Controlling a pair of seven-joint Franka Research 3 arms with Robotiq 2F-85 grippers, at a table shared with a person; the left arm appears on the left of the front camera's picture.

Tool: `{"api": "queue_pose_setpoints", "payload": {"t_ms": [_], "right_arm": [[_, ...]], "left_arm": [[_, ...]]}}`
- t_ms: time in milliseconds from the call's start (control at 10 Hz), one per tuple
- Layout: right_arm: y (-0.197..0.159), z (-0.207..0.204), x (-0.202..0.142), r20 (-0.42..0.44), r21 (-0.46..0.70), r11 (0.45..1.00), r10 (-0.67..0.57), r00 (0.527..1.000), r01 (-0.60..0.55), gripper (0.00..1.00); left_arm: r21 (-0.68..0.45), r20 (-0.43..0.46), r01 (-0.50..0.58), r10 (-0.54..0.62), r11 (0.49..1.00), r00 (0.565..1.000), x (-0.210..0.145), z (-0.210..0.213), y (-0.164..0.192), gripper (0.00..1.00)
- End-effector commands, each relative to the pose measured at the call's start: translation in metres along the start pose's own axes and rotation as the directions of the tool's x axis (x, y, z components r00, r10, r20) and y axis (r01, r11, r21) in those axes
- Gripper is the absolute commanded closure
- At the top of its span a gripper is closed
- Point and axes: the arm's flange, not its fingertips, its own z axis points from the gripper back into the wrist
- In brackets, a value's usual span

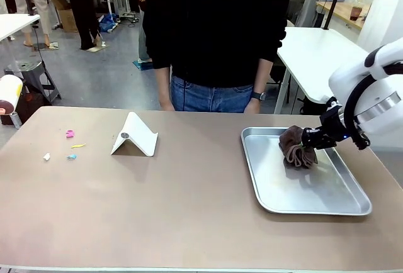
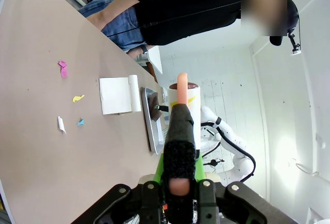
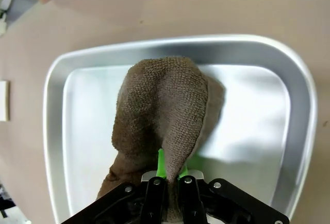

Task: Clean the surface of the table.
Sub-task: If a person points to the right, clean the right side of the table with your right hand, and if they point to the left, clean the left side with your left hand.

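Right claw [image 1: 310, 139] is clenched on the brown cloth [image 1: 295, 148] over the tray [image 1: 315, 200]. Its thin pinch could slip, dropping the cloth short of the scraps [image 1: 70, 134] on the table [image 1: 189, 216].

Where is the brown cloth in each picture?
Front view: cloth right of middle, on the tray, pinched by the right pincer.
Left wrist view: cloth small, near the middle, on the far tray.
Right wrist view: cloth in the centre, rising from the pincer, over the tray.
Shared landmark: the silver tray.
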Motion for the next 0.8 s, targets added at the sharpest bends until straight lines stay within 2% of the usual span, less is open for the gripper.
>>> {"api": "queue_pose_setpoints", "payload": {"t_ms": [0,300,700], "right_arm": [[0.005,-0.004,-0.002,-0.013,-0.143,0.990,0.004,1.000,-0.006,0.93],[-0.003,0.012,-0.003,0.016,-0.182,0.983,0.000,1.000,0.003,0.93],[-0.010,0.024,-0.005,0.050,-0.155,0.987,-0.025,0.998,0.032,0.93]], "left_arm": [[-0.002,-0.001,0.006,-0.006,1.000,1.000,-0.002,0.001,-0.005,1.00],[-0.002,-0.001,0.006,-0.006,1.000,1.000,-0.002,0.001,-0.005,1.00],[-0.002,-0.001,0.006,-0.006,1.000,1.000,-0.002,0.001,-0.005,1.00]]}}
